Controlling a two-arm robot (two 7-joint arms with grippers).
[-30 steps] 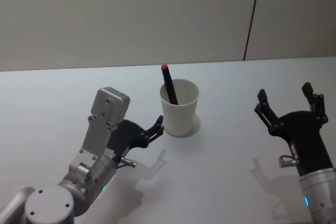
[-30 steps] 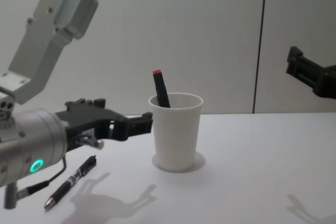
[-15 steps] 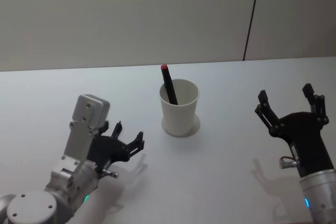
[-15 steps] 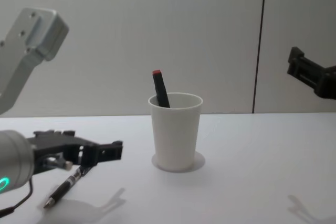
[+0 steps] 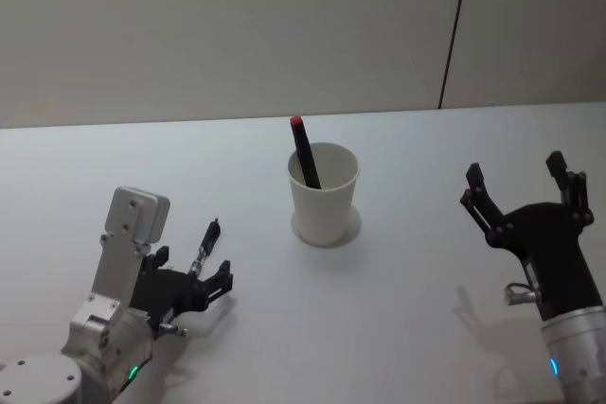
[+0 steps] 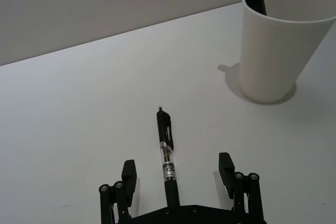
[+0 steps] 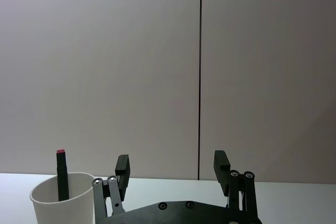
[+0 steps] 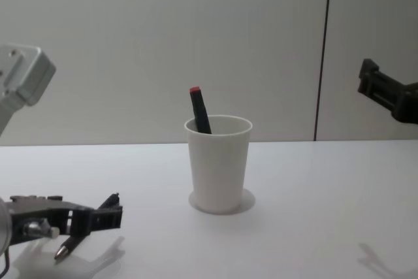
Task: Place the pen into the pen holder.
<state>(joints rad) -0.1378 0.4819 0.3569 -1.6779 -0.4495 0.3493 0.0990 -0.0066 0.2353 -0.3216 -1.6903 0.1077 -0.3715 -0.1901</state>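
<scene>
A black pen [image 5: 204, 248] lies flat on the white table, left of and nearer than the pen holder [image 5: 324, 194], a white paper cup. A black marker with a red cap [image 5: 303, 150] stands tilted inside the cup. My left gripper [image 5: 194, 272] is low over the table and open. In the left wrist view the pen [image 6: 165, 150] lies lengthwise between its fingers [image 6: 128, 174], untouched, with the pen holder [image 6: 278, 45] farther ahead. From the chest view the pen [image 8: 65, 247] shows beside the gripper. My right gripper [image 5: 521, 196] hangs open and empty at the right.
The table [image 5: 407, 272] is plain white, with bare surface between the cup and the right arm. A grey wall with a dark vertical seam [image 5: 454, 30] rises behind the far edge.
My left gripper has drawn back from beside the cup, moved left and toward me, and dropped low so its open fingers straddle the pen. The right arm has not moved.
</scene>
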